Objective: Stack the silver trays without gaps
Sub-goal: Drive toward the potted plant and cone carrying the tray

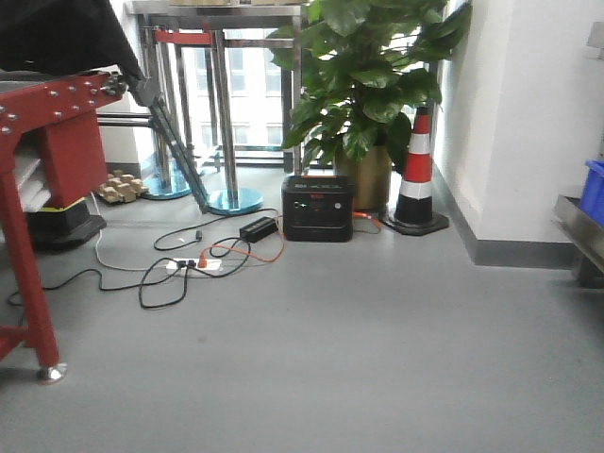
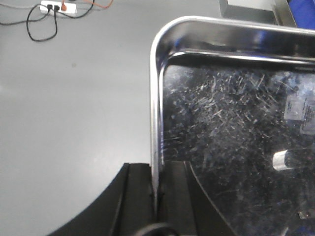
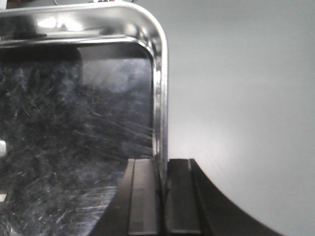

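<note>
A silver tray (image 2: 236, 128) with a scratched shiny bottom and rounded corners fills the right half of the left wrist view. My left gripper (image 2: 157, 184) is shut on its left rim, one black finger inside the wall and one outside. The same tray (image 3: 74, 123) shows in the right wrist view, where my right gripper (image 3: 162, 189) is shut on its right rim. The tray hangs above the grey floor between both grippers. No tray and no gripper shows in the front view. Other trays are out of view.
The front view shows a red frame (image 1: 38, 179) at left, a power strip with cables (image 1: 193, 264), a black power box (image 1: 318, 208), a potted plant (image 1: 368, 85), a traffic cone (image 1: 416, 175), and a steel shelf with a blue bin (image 1: 593, 193) at right.
</note>
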